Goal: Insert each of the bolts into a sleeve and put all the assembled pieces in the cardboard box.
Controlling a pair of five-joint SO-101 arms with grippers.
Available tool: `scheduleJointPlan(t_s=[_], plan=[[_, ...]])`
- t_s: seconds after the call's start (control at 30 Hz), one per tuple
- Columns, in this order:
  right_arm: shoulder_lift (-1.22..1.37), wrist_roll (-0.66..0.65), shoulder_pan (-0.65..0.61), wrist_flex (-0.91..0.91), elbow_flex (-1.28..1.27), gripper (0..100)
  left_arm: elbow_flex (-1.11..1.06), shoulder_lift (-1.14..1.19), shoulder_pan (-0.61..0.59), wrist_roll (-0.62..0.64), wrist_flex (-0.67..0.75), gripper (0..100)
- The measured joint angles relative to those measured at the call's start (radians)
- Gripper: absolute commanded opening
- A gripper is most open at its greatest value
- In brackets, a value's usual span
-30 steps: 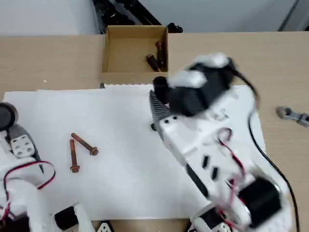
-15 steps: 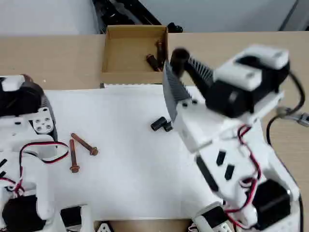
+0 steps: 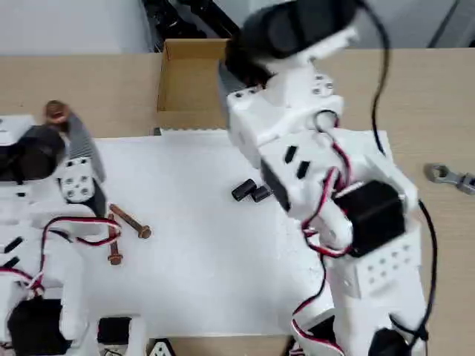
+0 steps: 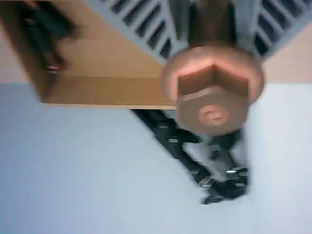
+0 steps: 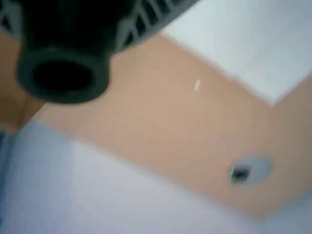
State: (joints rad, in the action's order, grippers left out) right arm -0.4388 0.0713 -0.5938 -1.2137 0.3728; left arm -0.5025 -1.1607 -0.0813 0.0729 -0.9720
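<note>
1. High view: the left gripper (image 3: 65,122) is clamped on a bolt (image 3: 55,112), held up at the left edge of the white sheet (image 3: 193,259). The right arm (image 3: 319,163) stands over the cardboard box (image 3: 185,89) and hides much of its inside. Two loose bolts (image 3: 122,226) lie close together on the sheet near the left arm. Two loose sleeves (image 3: 250,191) lie side by side mid-sheet.
2. Left wrist view: the left gripper (image 4: 212,19) is tight on the bolt (image 4: 213,92), whose head faces the camera. The cardboard box (image 4: 102,63) sits beyond. Dark shapes inside it are too blurred to name.
3. Right wrist view: the right gripper (image 5: 73,24) is closed on a black sleeve (image 5: 63,75), open end toward the camera, above bare table (image 5: 161,126).
4. Progress, as I judge it: one bolt and one sleeve are picked up but not yet joined. Two more of each lie on the sheet, so three assemblies remain. Earlier high views show the box already holds two bolts with sleeves on.
</note>
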Motion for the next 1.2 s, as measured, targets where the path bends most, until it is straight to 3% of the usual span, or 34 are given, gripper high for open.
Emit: scheduleJointPlan(t_s=[0.27, 0.47, 0.63, 0.9, 1.2], plan=[[0.0, -0.063, -0.051, -0.15, 0.006, 0.2, 0.265, 0.287, 0.127, 0.003, -0.025, 0], [-0.081, -0.095, -0.051, -0.149, -0.091, 0.2, 0.537, 0.42, 0.212, 0.008, -0.23, 0], [-0.331, -0.123, -0.049, 0.005, -0.427, 0.2, 0.592, 0.427, 0.287, 0.003, -0.313, 0], [-0.799, -0.18, -0.049, 0.272, -1.115, 0.3, 0.594, 0.427, 0.295, 0.009, -0.437, 0], [-1.048, -0.181, -0.081, 0.456, -1.534, 0.2, 0.437, 0.245, 0.358, 0.107, -0.354, 0]])
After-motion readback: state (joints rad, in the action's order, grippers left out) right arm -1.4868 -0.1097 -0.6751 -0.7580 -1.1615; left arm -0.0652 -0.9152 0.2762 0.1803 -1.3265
